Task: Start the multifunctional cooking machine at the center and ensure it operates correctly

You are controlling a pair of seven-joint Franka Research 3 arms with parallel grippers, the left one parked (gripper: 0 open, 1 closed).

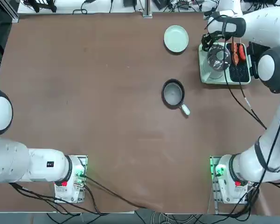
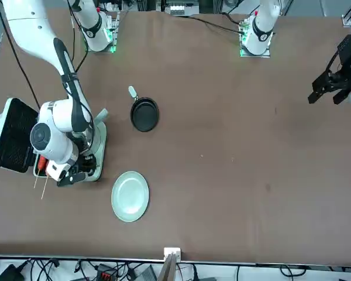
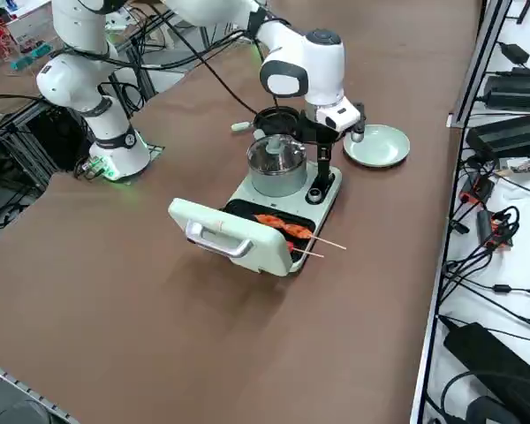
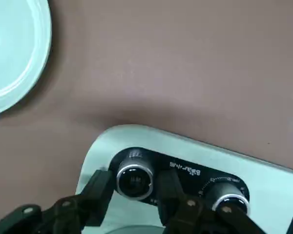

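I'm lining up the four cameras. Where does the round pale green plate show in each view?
Top view: plate upper right of centre, left of the cooking machine.
Front view: plate lower left.
Right side view: plate upper right, beyond the machine.
Right wrist view: plate cut off at a corner.
Shared landmark: the cooking machine beside it, where the right tool straddles a dial.

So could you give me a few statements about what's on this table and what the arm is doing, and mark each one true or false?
1. The right gripper has its fingers either side of a knob on the cooking machine. True.
2. The machine's hinged lid is closed. False: it is folded open.
3. Skewered food lies on the grill plate. True.
4. The frying pan sits on the green plate. False: they lie apart on the table.
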